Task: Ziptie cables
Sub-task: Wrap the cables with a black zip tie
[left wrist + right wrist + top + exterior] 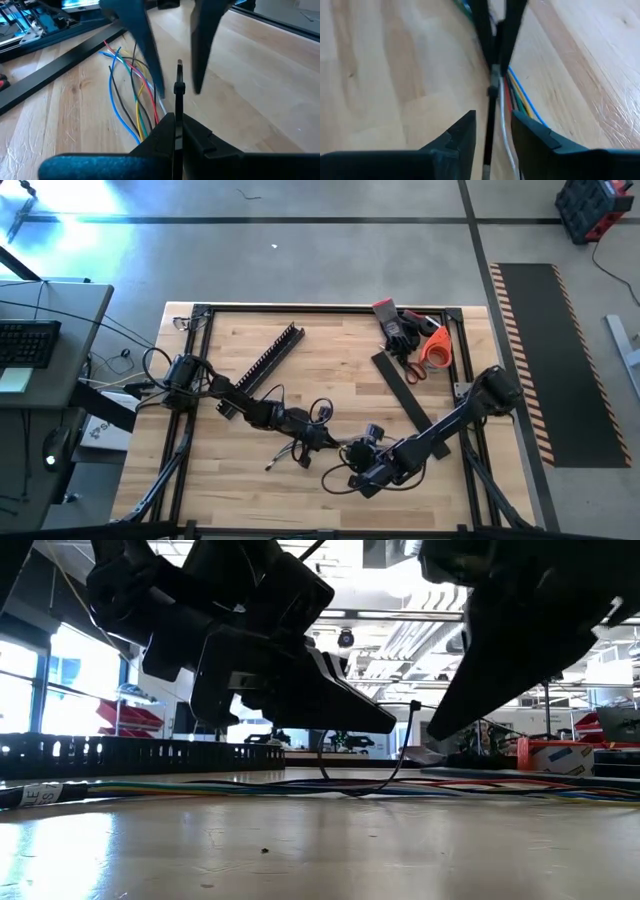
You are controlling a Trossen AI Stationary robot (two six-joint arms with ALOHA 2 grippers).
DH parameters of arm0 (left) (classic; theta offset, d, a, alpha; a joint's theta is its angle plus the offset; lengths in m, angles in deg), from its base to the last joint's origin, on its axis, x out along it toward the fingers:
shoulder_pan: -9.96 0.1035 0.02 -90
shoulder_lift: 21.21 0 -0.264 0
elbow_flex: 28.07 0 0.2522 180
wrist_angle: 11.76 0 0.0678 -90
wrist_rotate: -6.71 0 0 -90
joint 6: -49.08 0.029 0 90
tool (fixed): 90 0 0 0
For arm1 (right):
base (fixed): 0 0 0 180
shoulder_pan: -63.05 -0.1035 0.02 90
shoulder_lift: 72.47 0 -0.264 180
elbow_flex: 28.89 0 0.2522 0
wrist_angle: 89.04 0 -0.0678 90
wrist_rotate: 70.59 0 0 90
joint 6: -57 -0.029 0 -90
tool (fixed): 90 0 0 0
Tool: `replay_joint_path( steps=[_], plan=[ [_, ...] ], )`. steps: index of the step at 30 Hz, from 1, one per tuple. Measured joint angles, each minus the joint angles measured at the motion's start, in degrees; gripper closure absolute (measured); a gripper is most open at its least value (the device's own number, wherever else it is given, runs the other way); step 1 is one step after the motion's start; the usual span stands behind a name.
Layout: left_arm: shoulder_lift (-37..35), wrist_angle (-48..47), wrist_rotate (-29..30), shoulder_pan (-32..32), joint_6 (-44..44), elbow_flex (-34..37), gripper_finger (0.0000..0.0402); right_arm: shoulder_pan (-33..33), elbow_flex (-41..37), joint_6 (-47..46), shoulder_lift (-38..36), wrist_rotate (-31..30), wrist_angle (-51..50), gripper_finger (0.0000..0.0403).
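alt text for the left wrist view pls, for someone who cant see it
The left claw is shut on a thin black zip tie that stands upright above a wooden table. The right claw's two dark fingers hang open just beyond it, and the cables, in several colours, fan out across the wood.

From above, the two arms are covering the middle of the cables (300, 448), so only short ends are showing on the bench (250, 490). In the low view, both arms are running off the top edge, and the room behind is blurring. The left gripper (176, 132) is hiding the lower part of the black zip tie (179, 87). The right gripper (492, 130) is being cut off by the bottom edge, and the tie's tail is blurring there.
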Motion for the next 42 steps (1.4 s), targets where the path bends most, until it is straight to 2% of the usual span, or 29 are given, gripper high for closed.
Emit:
replay_joint_path(
  steps=[3,6,8,14,19,24,27,33,42],
  plan=[
    [0.0,-0.2,0.0,0.0,0.0,0.0,0.04,0.0,0.0,-0.8,0.1,-0.7,0.0,0.0321],
    [0.0,-0.1,-0.2,0.0,-0.5,0.0,0.0398,-0.4,0.2,-0.7,0.1,-0.4,0.0,0.0376],
    [0.0,-0.1,-1.8,0.0,0.2,0.0,0.0392,-0.6,0.8,-1.0,0.1,-0.1,-0.1,0.0394],
    [-0.1,1.5,-5.9,0.3,0.8,0.0,0.0339,-0.9,3.7,-4.4,0.1,-1.5,-3.3,0.0401],
    [-0.1,4.1,-5.6,0.3,0.9,0.0,0.0284,-0.5,4.0,-5.6,0.1,-1.8,-4.0,0.0402],
    [-0.1,4.9,-4.6,0.3,1.0,-0.7,0.0267,-0.6,4.0,-5.6,0.1,-1.8,-3.3,0.0403],
    [-0.1,4.0,-4.5,0.2,2.2,-2.0,0.0276,-0.6,4.0,-5.6,0.1,-2.0,-3.1,0.0403],
    [-0.1,-0.7,-4.5,-0.1,2.5,-3.9,0.0321,-0.6,4.0,-5.6,0.1,-2.1,-3.1,0.0403],
    [-0.1,-0.8,-5.1,-0.4,4.5,-3.9,0.0391,-0.7,4.0,-6.2,0.1,-2.0,-3.1,0.0403]
  ],
)
